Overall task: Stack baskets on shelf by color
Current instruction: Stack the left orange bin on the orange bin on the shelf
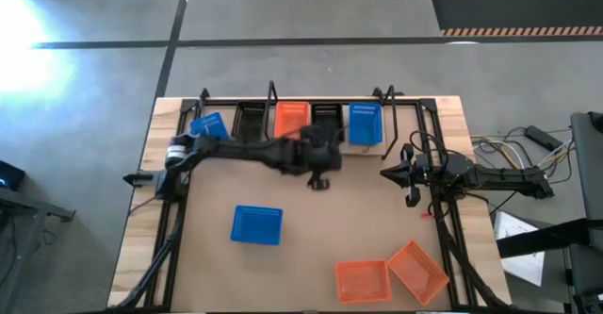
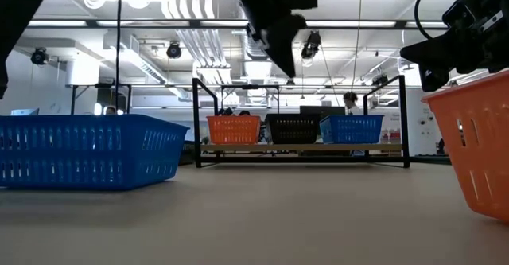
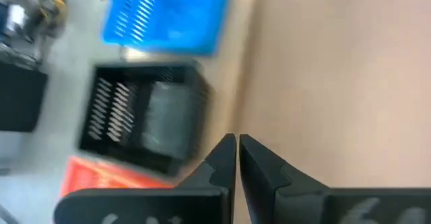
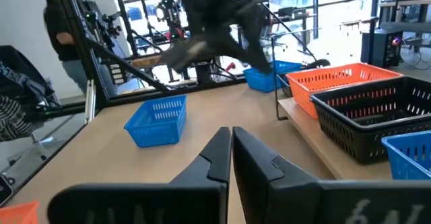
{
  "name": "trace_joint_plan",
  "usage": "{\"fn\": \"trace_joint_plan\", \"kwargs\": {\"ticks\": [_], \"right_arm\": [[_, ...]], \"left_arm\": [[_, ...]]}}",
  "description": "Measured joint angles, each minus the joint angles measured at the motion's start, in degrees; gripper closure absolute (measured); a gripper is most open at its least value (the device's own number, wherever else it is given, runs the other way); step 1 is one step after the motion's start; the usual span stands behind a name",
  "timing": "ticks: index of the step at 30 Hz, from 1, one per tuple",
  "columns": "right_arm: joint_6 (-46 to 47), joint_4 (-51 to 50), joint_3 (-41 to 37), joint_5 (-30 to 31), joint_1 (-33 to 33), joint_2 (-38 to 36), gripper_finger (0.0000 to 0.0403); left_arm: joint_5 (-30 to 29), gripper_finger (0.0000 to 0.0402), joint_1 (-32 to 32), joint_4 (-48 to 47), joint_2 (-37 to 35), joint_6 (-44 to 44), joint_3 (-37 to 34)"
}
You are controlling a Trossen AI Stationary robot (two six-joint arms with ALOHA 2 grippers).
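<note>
- The left gripper point(image 1: 320, 180) hangs over the table just in front of the shelf point(image 1: 400, 144), near the black basket point(image 1: 327, 118); its fingers are pressed together and hold nothing.
- On the shelf stand an orange basket point(image 1: 291, 119), the black one and a blue one point(image 1: 365, 123) in a row, with another black point(image 1: 251, 118) and another blue basket point(image 1: 209, 125) toward the left end.
- Loose on the table: a blue basket point(image 1: 257, 224) and two orange baskets point(image 1: 363, 280) point(image 1: 416, 271), the second tilted.
- The loose blue basket lies toward the table's near edge from the left gripper and to its left, long axis running left to right; judged from above, the left arm is clearly nearer to it.
- The orange pair sits nearer the right gripper point(image 1: 388, 173), which waits at the shelf's right end, fingers closed and empty.
- A grasp on the blue basket would likely mean opening the fingers and coming down over one long rim.
</note>
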Motion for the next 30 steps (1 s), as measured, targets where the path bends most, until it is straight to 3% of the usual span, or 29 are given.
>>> {"fn": "trace_joint_plan", "kwargs": {"ticks": [6,11,13,15,18,21,30], "right_arm": [[0.0,0.0,0.0,0.0,0.0,0.0,0.0394],[0.0,0.0,0.0,0.0,0.0,0.0,0.0394],[0.0,0.0,0.0,0.0,0.0,0.0,0.0394],[0.0,0.0,0.0,0.0,0.0,0.0,0.0394],[0.0,0.0,0.0,0.0,0.0,0.0,0.0394],[0.0,0.0,0.0,0.0,0.0,0.0,0.0394],[0.0,0.0,0.0,0.0,0.0,0.0,0.0394]], "left_arm": [[-0.1,0.0398,-10.9,-8.7,-2.6,-13.3,-1.8],[-0.4,0.0398,-19.9,2.6,-2.7,-16.8,-6.8],[0.4,0.0398,-22.5,11.2,-2.7,-14.2,-10.3],[4.8,0.0398,-24.7,18.7,-2.6,-6.9,-13.7],[12.6,0.0398,-26.2,24.9,-2.4,3.0,-16.7],[15.6,0.0388,-25.9,27.5,-2.1,5.3,-17.3],[25.3,0.0290,-24.2,34.0,-2.0,24.0,-17.5]]}}
